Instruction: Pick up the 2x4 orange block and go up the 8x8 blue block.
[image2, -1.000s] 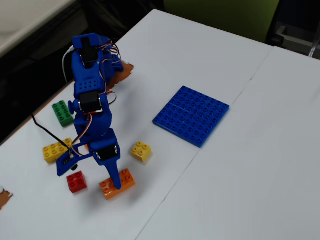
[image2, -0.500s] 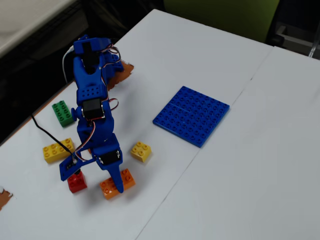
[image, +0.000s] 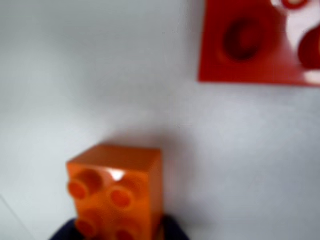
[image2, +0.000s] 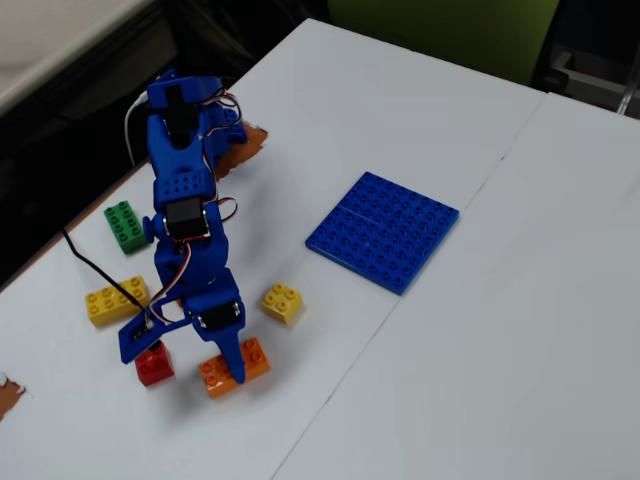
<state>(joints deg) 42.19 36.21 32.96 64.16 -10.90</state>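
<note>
Item one: the 2x4 orange block (image2: 234, 368) lies flat on the white table (image2: 480, 330), well apart from the 8x8 blue block (image2: 383, 229), toward the lower left of it in the fixed view. My wrist view shows this orange block (image: 116, 192) close and blurred, studs facing the lens.

Item two: the tool (image2: 232, 372) is down at the orange block, one blue finger across its top; I cannot tell whether the jaws are closed on it.

Item three: a red brick (image2: 154, 364) sits just left of the orange block.

Item four: a small yellow brick (image2: 283, 303) rests between the orange block and the blue block.

Item five: a long yellow brick (image2: 116, 300) and a green brick (image2: 124, 226) lie further left, beyond the arm.
</note>
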